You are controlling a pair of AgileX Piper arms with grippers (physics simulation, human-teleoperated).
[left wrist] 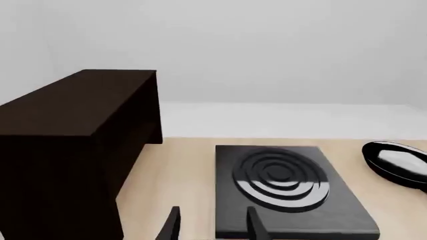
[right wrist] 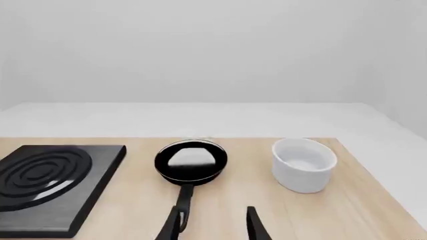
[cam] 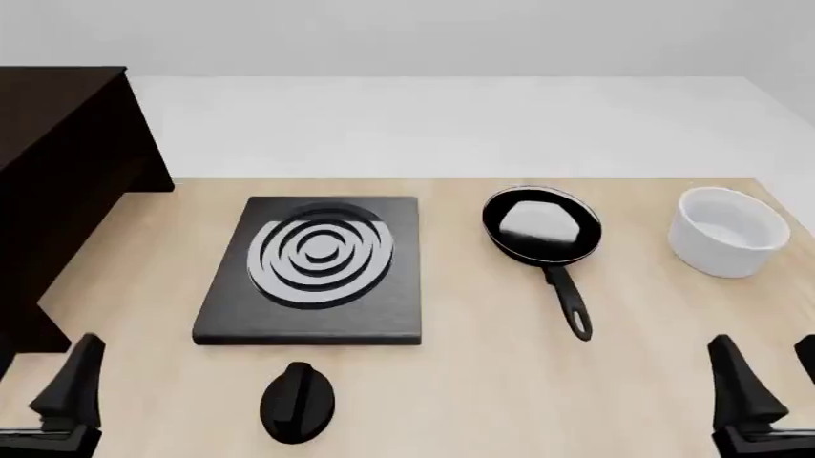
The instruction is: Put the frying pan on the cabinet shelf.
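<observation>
The frying pan (cam: 541, 227) lies flat on the table right of centre, its pale inside up and its long handle (cam: 570, 307) pointing toward the near edge. It also shows in the right wrist view (right wrist: 191, 161) and partly in the left wrist view (left wrist: 399, 162). The dark cabinet shelf (cam: 64, 143) stands at the far left, and fills much of the left wrist view (left wrist: 67, 125). My left gripper (cam: 38, 386) hangs open at the near left corner (left wrist: 212, 227), holding nothing. My right gripper (cam: 770, 377) is open at the near right (right wrist: 215, 227), short of the pan's handle end.
A square black hob (cam: 319, 267) with grey rings sits mid-table between cabinet and pan. A white bowl (cam: 728, 231) stands right of the pan. A small black oval knob-like object (cam: 297, 401) lies near the front edge below the hob. The wooden tabletop (cam: 484, 382) ends behind the hob.
</observation>
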